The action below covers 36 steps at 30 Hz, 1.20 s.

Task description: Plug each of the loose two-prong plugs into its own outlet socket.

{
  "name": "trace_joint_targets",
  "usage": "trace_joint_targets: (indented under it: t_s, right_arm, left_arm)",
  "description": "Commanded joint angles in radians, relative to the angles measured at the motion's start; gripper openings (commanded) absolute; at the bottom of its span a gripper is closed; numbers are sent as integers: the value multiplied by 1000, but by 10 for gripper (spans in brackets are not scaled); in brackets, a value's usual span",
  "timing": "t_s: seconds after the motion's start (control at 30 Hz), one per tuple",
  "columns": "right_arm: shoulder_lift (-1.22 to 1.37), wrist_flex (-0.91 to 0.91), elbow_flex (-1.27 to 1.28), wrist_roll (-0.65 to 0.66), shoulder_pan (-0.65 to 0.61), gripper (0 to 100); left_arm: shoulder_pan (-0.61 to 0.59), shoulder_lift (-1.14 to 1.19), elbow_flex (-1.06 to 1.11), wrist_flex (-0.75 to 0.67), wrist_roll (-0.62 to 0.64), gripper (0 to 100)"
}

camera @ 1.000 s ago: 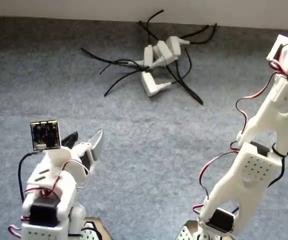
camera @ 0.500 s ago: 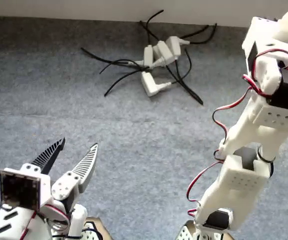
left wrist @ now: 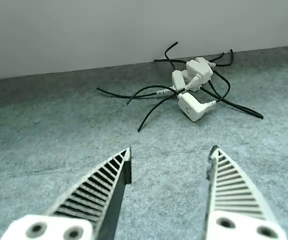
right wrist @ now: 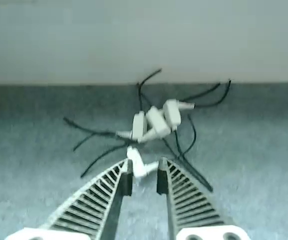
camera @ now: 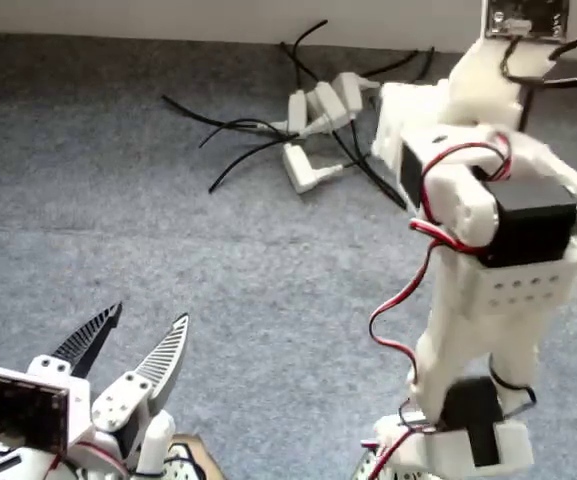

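Left jaws are gaping wide, right jaws barely parted, both empty; plugs [camera: 316, 108] are lying tangled in black cords [camera: 186, 111] by the far edge of the bench [camera: 268, 280], likely light, rigid, best pinched across the body

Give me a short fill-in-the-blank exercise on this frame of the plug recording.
The white plugs have ____ cords.
The plugs lie in a heap close to the ____.
The left end effector is ____ and holds nothing.
Missing words: black; wall; open.
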Motion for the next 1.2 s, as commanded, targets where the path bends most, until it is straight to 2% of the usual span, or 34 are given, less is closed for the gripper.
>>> trace_joint_targets:
  t_s: [0.0,0.23,0.47,0.63,0.7,0.9,1.17]
  right_arm:
    - [-211,35,348,-9,-39,88]
    - [-536,-91,858,-8,-36,88]
    - [-868,-374,1405,-2,-36,91]
    - [-1053,-587,1790,175,-36,88]
    - [-1104,-630,1922,192,-35,87]
    - [-1184,-696,2161,189,-31,87]
    - [-1279,-865,2442,187,62,87]
  left_arm:
    - [12,-4,-16,31,-8,248]
    - [12,-4,113,11,-8,248]
    - [13,-4,240,-106,-9,248]
    - [12,-4,506,-296,-9,248]
    - [12,-4,619,-370,-9,248]
    - [12,-4,762,-408,-3,248]
    - [12,-4,1000,-512,-2,248]
